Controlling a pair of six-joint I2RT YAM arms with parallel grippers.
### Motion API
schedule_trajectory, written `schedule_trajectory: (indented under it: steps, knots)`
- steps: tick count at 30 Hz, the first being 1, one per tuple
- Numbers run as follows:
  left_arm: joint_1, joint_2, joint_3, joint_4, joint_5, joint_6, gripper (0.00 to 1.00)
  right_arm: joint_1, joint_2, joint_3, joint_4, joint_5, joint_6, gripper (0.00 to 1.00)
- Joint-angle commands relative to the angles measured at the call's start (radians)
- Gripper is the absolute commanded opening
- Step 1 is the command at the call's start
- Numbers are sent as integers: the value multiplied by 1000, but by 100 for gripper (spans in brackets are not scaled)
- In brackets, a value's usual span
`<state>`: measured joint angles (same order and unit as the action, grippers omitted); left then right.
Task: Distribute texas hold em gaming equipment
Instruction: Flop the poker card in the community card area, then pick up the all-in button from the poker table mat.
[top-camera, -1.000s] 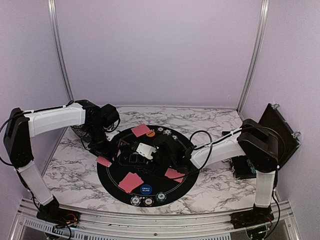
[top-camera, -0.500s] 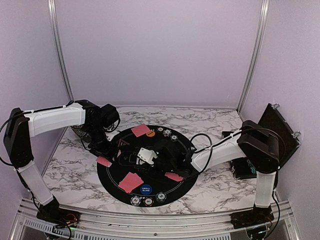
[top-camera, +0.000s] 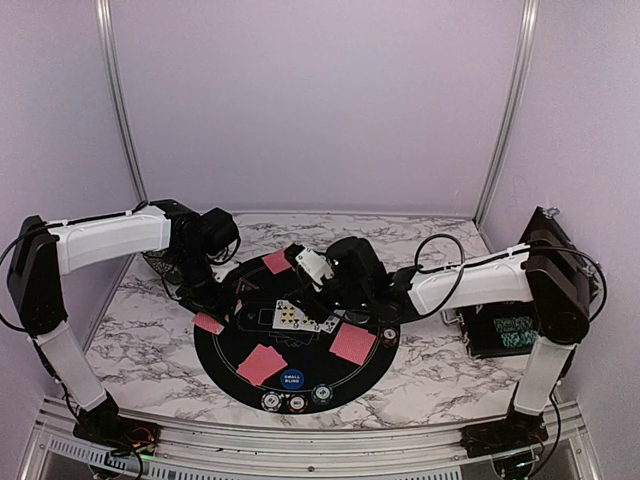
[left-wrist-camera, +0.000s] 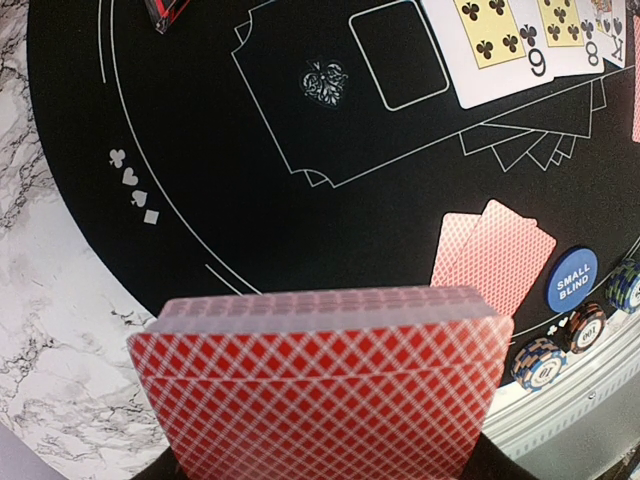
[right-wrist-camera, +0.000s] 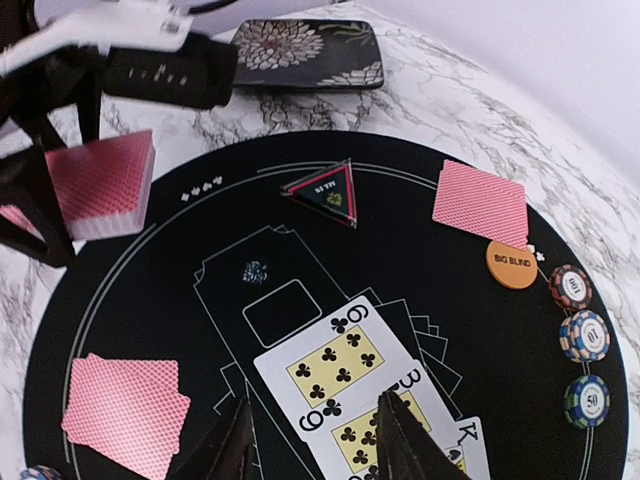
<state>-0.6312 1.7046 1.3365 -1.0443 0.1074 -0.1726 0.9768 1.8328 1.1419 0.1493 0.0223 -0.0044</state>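
Observation:
My left gripper is shut on a deck of red-backed cards, held over the mat's left edge. My right gripper stands open above three face-up cards, led by the nine of clubs, in the mat's middle. It holds nothing. Face-down pairs lie around the mat. Striped chips sit by the orange big blind button, and more chips by the blue small blind button. The black triangular marker lies at the mat's left part.
The round black mat covers the middle of the marble table. A black flowered tray stands beyond the mat's left side. The open black chip case lies at the right, by the right arm's base.
My right gripper has opened and drawn back from the mat's middle toward the far side. The face-up cards and the right face-down pair now show. The left arm has not moved.

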Motion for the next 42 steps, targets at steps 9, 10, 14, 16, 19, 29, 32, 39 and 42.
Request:
schedule_trajectory:
  steps: [9, 10, 14, 16, 19, 29, 32, 39, 42]
  knots:
    - [1, -21, 8, 1, 12, -4, 57, -95, -95, 6, -13, -237, 269, 46]
    - [1, -20, 8, 1, 11, -4, 57, -101, -95, 6, -11, -251, 281, 47]
    - [1, -18, 6, 1, 12, -5, 57, -125, -96, -5, 5, -300, 330, 48]
    - [1, -19, 6, 1, 12, -5, 57, -132, -99, -10, 8, -306, 340, 48]
    - [1, -20, 6, 1, 12, -5, 57, -135, -102, -14, 1, -305, 344, 48]
    - [1, -16, 9, 1, 7, -11, 57, -136, -112, -21, -42, -281, 344, 49]
    - [1, -13, 13, 2, 5, -11, 57, -138, -111, -8, -84, -248, 333, 49]
    - [1, -5, 17, 1, -1, -7, 57, -160, -133, -5, -181, -176, 324, 51]
    - [1, -3, 18, 1, -1, -8, 57, -170, -140, -9, -199, -166, 317, 51]
